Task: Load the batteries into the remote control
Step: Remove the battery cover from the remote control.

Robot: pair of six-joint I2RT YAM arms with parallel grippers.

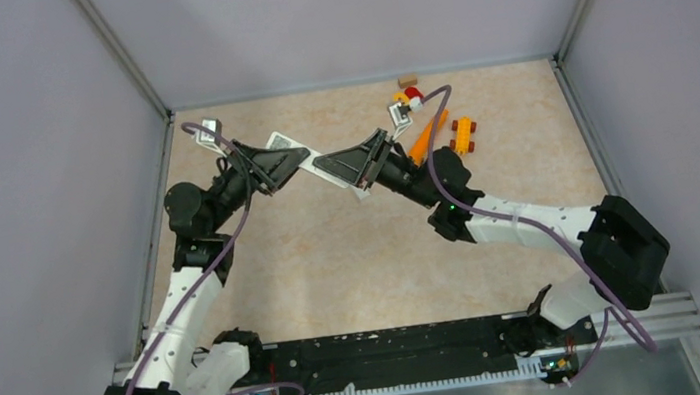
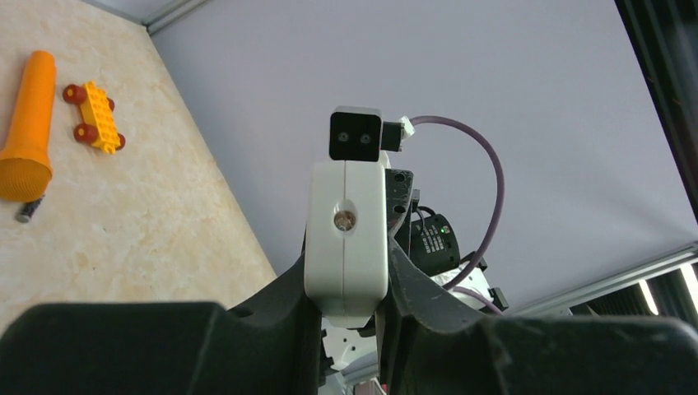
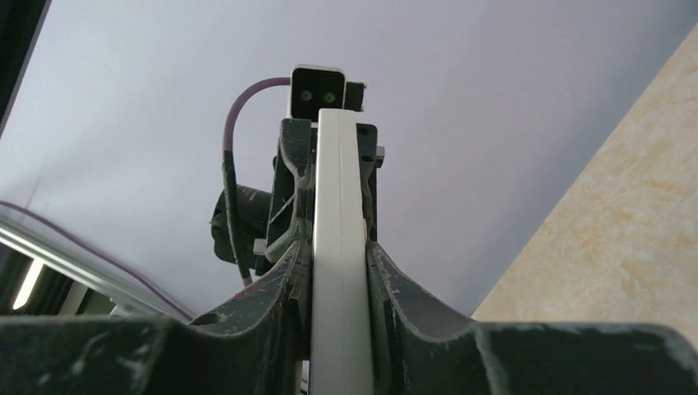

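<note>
Clamped from both ends: gripping the remote control point(image 2: 346, 239) with the left gripper point(image 2: 349, 284), dark fingers point(image 2: 407, 284) pressed flat to either flank of the white casing with no gap left. Likewise pinched edge-on in the right gripper point(image 3: 337, 257), closed hard against both broad faces of the slim white bar. Held clear of the table point(image 2: 148, 222), raised between the two arms over the far middle of the surface in the overhead view. Facing the left wrist camera with a blunt end face, split by a centre seam and marked by a small round recess with a metallic glint. Just past that end, looking straight at the opposite wrist's black camera block point(image 2: 355, 137) and its looping purple cable point(image 2: 492, 173). Below that, a label point(image 2: 434, 239) on a black motor housing point(image 2: 451, 251), print too small to read. Down on the table, lying against the wide end of the orange toy microphone point(image 2: 29, 115), what appears to be one of the batteries point(image 2: 27, 211), a tiny dark cylinder, well apart from the remote. Just beside the microphone, a yellow brick car point(image 2: 95, 117) on red wheels.
</note>
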